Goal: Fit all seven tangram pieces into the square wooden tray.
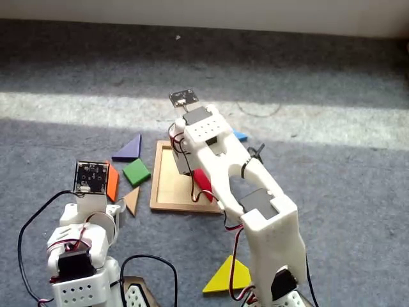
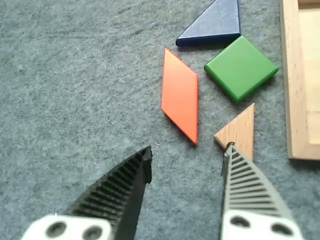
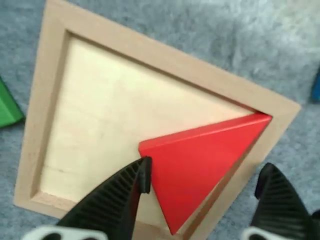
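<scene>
Yellow triangle (image 1: 225,276) lies nearest on the table, beside the right arm's base. Left gripper (image 2: 188,149) hangs over bare table, fingers open and holding nothing. One fingertip is over the corner of the wooden triangle (image 2: 240,132). Just past it are the orange parallelogram (image 2: 180,95), the green square (image 2: 241,67) and the dark blue triangle (image 2: 215,22), all left of the tray (image 3: 175,64). Right gripper (image 3: 205,167) is over the tray, fingers spread either side of the red triangle (image 3: 200,155), which lies in a tray corner. Small blue piece (image 1: 239,135) lies beyond the tray.
</scene>
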{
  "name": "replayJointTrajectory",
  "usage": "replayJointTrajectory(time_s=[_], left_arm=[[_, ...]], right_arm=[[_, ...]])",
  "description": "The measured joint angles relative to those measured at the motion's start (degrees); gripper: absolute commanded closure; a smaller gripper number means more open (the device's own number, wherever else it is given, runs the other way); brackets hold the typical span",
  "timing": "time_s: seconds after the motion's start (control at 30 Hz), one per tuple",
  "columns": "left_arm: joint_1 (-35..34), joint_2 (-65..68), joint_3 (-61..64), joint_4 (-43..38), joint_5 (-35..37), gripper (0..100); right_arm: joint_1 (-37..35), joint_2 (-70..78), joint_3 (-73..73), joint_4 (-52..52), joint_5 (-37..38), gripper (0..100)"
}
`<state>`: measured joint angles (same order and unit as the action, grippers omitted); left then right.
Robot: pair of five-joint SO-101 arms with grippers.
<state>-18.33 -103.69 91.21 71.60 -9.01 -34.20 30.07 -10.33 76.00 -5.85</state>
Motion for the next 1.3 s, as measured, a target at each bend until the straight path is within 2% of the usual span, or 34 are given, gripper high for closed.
replayJointTrajectory(time_s=[0.33, 0.7, 0.93, 1.3], left_arm=[[0.0, 0.0, 0.0, 0.0, 0.0, 76], [0.0, 0.0, 0.0, 0.0, 0.0, 76], [0.0, 0.0, 0.0, 0.0, 0.0, 76], [0.0, 0.0, 0.0, 0.0, 0.0, 76]], right_arm=[[1.8, 0.1, -0.4, 2.7, 0.0, 67.6], [4.5, -0.6, -2.4, 13.8, 0.0, 67.6], [4.5, -14.9, 3.5, 16.0, 0.0, 67.6], [4.5, -46.5, 34.5, 8.6, 0.0, 67.6]])
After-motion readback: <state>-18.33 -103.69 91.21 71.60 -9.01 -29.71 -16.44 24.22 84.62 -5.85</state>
